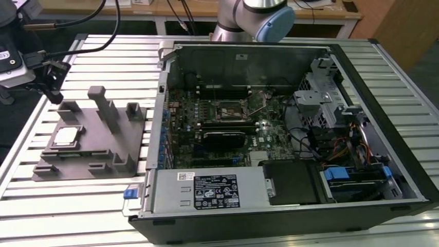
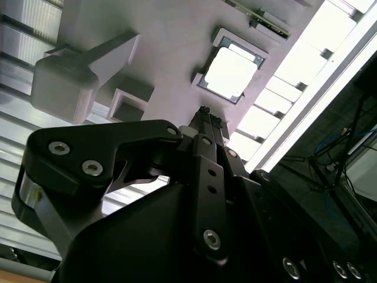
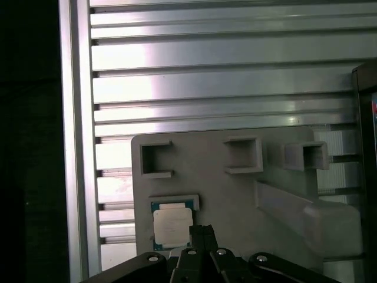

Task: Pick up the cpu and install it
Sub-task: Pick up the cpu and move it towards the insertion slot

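Slatted table (image 1: 103,56), grey tray (image 1: 103,152) holding cpu (image 1: 67,136)

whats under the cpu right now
The cpu lies in a shallow framed pocket of the grey tray, which rests on the slatted metal table. The pocket floor beneath it is hidden.

Grey moulded tray (image 1: 96,141) beside open computer case (image 1: 274,226) on slatted metal table (image 1: 61,211)

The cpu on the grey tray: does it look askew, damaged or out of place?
Nothing stands out. In both wrist views the cpu lies flat in its pocket of the grey tray, edges parallel to the pocket's, no damage visible.
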`<control>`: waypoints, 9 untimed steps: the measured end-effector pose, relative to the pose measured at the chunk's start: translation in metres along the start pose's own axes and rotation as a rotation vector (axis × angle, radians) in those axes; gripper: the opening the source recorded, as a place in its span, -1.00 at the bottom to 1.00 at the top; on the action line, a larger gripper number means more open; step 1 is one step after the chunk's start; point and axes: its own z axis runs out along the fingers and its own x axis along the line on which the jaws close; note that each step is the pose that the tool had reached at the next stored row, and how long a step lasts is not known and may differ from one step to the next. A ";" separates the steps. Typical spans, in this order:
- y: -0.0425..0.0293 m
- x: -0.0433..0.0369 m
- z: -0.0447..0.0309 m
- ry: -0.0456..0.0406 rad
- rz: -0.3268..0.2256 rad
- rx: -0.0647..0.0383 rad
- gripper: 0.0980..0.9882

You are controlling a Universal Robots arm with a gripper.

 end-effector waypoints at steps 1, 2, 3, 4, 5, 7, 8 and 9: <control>0.0000 0.0002 0.0004 0.0000 0.000 0.000 -0.98; -0.0001 0.0004 0.0008 0.0000 0.000 0.000 -0.98; -0.0001 0.0005 0.0012 0.0000 0.000 0.000 -0.98; -0.0002 0.0006 0.0018 -0.0001 0.000 0.000 -0.98; -0.0002 0.0007 0.0025 -0.0001 0.000 0.000 -0.98; -0.0003 0.0009 0.0042 0.0000 0.000 0.000 -0.98; -0.0004 0.0010 0.0052 -0.0001 0.000 0.000 -0.98; -0.0005 0.0010 0.0061 -0.0001 0.000 0.000 -0.98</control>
